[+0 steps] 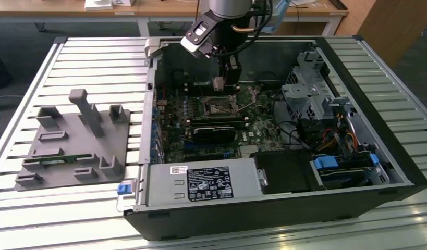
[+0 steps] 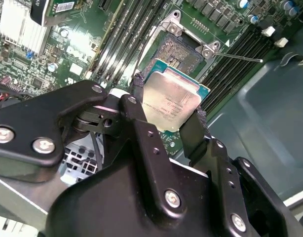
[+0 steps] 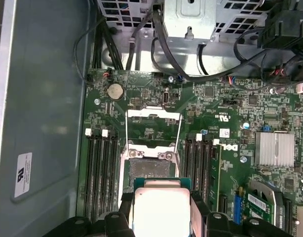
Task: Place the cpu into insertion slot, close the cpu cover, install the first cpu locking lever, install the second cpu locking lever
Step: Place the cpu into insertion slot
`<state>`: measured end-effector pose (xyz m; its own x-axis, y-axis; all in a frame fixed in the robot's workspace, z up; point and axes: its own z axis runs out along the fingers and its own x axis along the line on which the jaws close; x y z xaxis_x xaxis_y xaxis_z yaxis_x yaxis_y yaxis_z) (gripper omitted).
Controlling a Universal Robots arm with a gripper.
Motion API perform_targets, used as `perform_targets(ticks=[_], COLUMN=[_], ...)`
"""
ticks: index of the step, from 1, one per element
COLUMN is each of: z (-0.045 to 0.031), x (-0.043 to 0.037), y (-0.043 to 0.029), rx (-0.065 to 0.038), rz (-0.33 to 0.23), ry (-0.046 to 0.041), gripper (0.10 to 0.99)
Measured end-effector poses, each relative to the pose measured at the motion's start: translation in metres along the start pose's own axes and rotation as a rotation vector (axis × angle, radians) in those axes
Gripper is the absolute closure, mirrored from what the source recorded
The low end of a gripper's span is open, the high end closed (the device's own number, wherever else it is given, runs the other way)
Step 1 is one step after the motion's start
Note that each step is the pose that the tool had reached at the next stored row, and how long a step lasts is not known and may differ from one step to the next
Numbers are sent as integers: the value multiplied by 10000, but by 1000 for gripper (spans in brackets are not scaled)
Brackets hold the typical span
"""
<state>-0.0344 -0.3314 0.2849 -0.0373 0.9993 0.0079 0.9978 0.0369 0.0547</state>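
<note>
Jaws: closed on the cpu (image 2: pixel 171 98) (image 3: pixel 159 207), seen in both wrist views, with one black finger (image 2: pixel 193 131) pressed on each of two opposite edges. The pale metal face is turned up.

Cpu: off the board, above the slot's near edge, not seated.

Slot (image 2: pixel 181 52) (image 3: pixel 149 168): square, its dark centre bare.

Cover (image 3: pixel 154 114): silver frame, swung open and lying back just beyond the slot.

Levers (image 3: pixel 180 133): two thin wire arms running from slot to cover, one per side, both unlatched.

Memory slots (image 3: pixel 102 168): black rows flanking the slot on both sides.

Case (image 1: pixel 380 130): black tower on its side, panel off. The arm (image 1: pixel 217 26) reaches down into it over the slot (image 1: pixel 217 105).

Fixture (image 1: pixel 67 146): grey block with uprights, on the exterior view's left of the case.

Bench (image 1: pixel 95 52): slatted metal, carrying case and fixture.
</note>
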Motion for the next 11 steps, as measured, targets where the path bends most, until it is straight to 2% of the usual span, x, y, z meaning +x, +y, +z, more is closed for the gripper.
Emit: perform_targets(ticks=[11], z=[77], x=[0], y=[-4], rx=[1], rz=[0], ry=[-1], gripper=[545])
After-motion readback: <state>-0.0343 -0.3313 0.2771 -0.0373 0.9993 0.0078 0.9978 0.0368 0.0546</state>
